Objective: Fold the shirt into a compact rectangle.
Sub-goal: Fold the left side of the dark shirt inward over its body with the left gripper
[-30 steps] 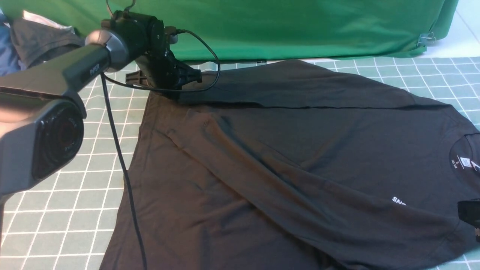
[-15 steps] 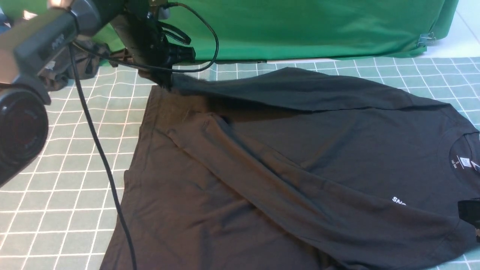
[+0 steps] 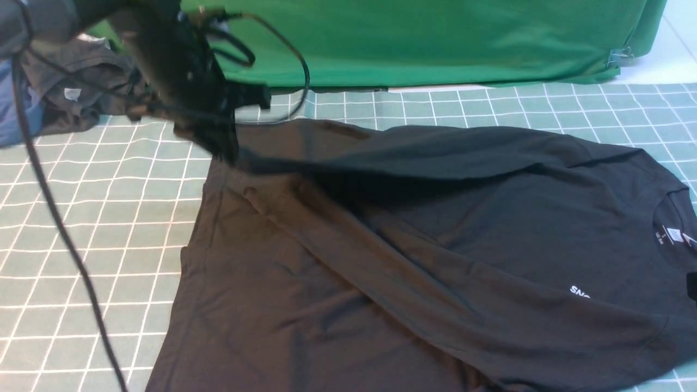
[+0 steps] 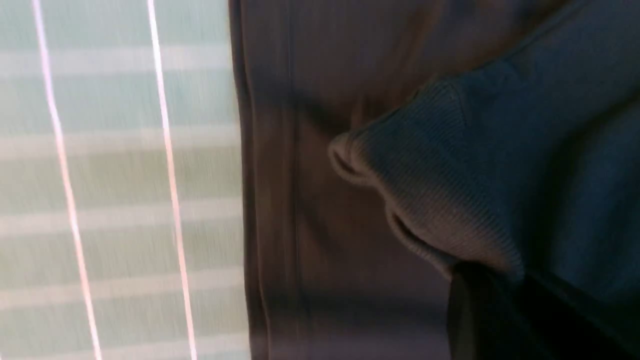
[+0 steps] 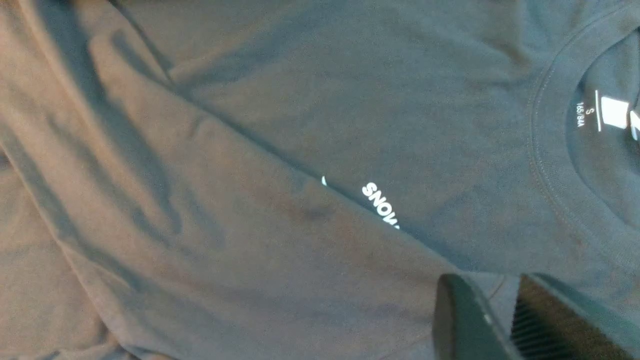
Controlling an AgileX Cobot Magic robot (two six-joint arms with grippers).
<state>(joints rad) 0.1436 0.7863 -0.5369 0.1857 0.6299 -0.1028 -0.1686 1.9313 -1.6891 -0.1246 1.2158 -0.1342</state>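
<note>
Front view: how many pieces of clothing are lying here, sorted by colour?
Black: 1, the shirt
Dark grey: 1, the crumpled garment
Blue: 1, the blue garment
Total: 3

The shirt (image 3: 435, 228) reads to me as soft, matt black knit cloth, its cuff (image 4: 430, 200) finely ribbed, the lettering (image 5: 380, 205) a flat white print. The far backdrop (image 3: 435, 38) is green cloth with a slight sheen. The table cover (image 3: 109, 218) looks matt. My right gripper (image 5: 492, 287) has dark matt fingers (image 5: 457, 320), one pad (image 5: 550, 325) grooved.
</note>
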